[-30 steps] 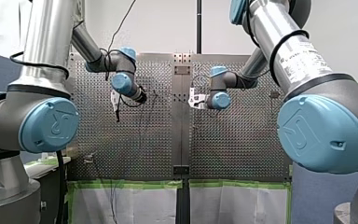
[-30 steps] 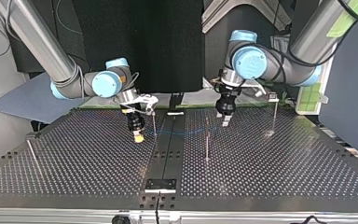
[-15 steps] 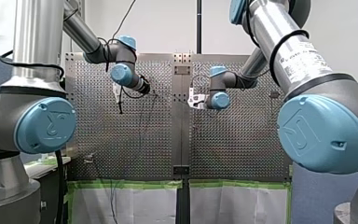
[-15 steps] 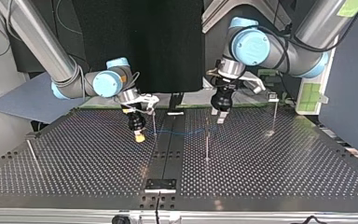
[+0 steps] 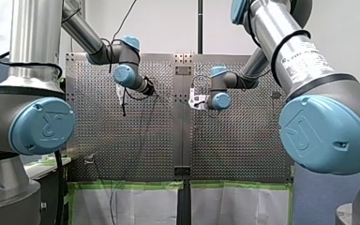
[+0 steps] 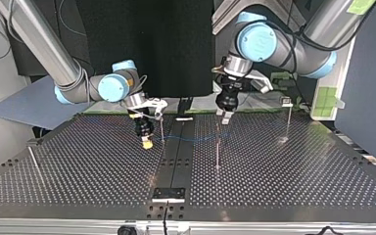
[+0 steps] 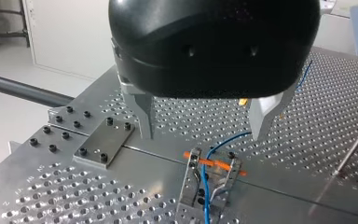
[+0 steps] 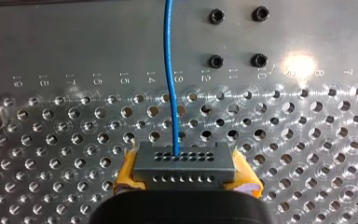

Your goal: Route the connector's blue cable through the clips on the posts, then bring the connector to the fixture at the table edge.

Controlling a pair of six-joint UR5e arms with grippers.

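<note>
1. R arm: my right gripper has its yellow-padded fingers pinching the grey connector by its two short sides. The connector's long axis runs across the fingers, pin-hole face pointing away from the wrist. It hangs above the perforated table, left of centre in the top view.

2. Cable: the blue cable leaves the connector's face and runs straight ahead of the right gripper. In the top view it crosses the table's centre strip toward the view's right, low over the surface.

3. L arm: my left gripper has its metal fingers spread wide and holds nothing. It hovers above the table.

4. Key relation: the clip lies ahead of the left fingers, approx. centred in the gap between them. The cable appears to pass through the clip, under an orange crossbar, roughly square to the line joining the two fingers. Judgement: L arm is the nearer one for any work at this clip.

5. Fixture plate: sits at the table edge, bottom centre of the top view, well apart from both grippers. R arm, carrying the connector, is nearer. Delivery not yet done.
</note>
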